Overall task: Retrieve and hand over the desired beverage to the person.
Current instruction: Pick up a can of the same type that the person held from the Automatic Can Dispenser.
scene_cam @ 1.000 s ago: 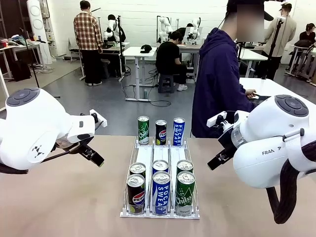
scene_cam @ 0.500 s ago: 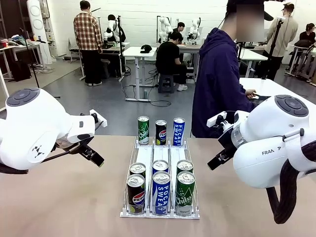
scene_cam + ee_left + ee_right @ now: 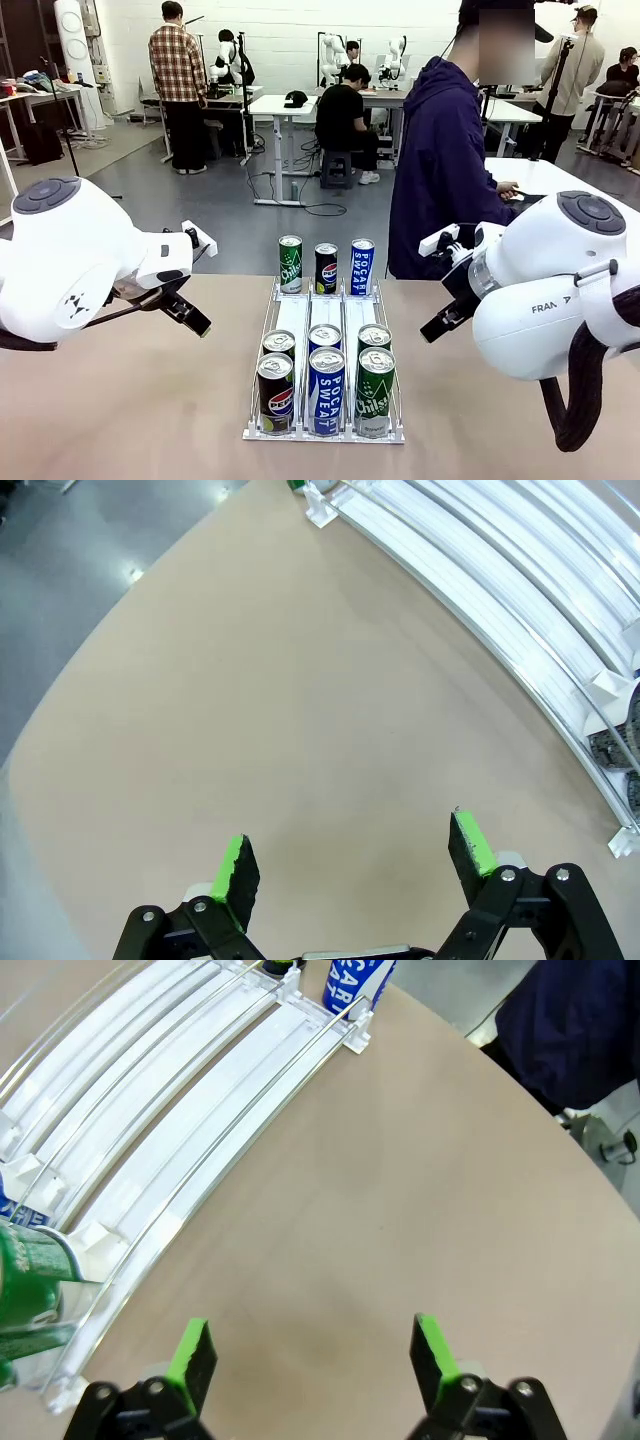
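Left claw [image 3: 352, 858] and right claw [image 3: 312, 1352] of mine hang wide, empty, above the bench [image 3: 250, 680], flanking the can rack [image 3: 294, 313].

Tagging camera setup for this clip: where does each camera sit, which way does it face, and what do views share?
Front view: between the arms, robot's side; faces across the table to the person; left arm and right arm flank the rack.
Left wrist view: on that wrist; looks down past the open left claw at table and rack.
Right wrist view: likewise, past the open right claw.
Shared: rack in all; front and right wrist share the far blue can.
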Available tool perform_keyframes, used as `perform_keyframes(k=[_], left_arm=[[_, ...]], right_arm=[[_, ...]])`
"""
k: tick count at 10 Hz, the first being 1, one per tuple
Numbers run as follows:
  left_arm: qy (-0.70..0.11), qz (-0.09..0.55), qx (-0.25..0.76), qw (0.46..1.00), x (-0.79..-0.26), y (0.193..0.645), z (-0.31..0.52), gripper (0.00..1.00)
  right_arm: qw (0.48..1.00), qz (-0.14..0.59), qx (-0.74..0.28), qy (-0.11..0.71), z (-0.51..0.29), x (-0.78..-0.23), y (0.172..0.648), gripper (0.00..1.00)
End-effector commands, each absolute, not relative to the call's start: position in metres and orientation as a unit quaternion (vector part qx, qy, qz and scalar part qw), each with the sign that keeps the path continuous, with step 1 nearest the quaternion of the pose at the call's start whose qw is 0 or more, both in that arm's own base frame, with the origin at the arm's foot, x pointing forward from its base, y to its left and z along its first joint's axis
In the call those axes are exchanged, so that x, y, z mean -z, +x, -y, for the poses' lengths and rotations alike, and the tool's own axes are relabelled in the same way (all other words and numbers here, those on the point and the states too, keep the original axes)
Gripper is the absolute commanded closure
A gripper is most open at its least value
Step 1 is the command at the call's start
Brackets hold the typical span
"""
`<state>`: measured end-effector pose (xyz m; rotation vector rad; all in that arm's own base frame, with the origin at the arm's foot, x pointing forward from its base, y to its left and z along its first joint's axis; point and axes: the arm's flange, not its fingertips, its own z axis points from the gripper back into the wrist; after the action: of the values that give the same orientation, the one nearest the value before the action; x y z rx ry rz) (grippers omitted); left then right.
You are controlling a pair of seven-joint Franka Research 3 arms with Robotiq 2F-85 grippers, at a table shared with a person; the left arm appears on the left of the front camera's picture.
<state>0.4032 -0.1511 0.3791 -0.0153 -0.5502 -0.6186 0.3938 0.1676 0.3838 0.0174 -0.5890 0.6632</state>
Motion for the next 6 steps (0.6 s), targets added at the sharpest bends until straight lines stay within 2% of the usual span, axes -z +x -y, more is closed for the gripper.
perform_keyframes(k=[1, 4, 6], left_arm=[[0.026, 0.269, 0.313, 0.911, -0.436, 0.386, 0.152, 0.0], [0.047, 0.291, 0.331, 0.896, -0.543, 0.36, 0.158, 0.0], [0.07, 0.315, 0.325, 0.889, -0.584, 0.344, 0.16, 0.0]], right_arm=[[0.897, 0.285, -0.337, -0.02, -0.163, -0.444, 0.354, 0.0], [0.882, 0.318, -0.342, -0.066, -0.145, -0.557, 0.303, 0.0], [0.88, 0.327, -0.334, -0.08, -0.137, -0.598, 0.287, 0.0]])
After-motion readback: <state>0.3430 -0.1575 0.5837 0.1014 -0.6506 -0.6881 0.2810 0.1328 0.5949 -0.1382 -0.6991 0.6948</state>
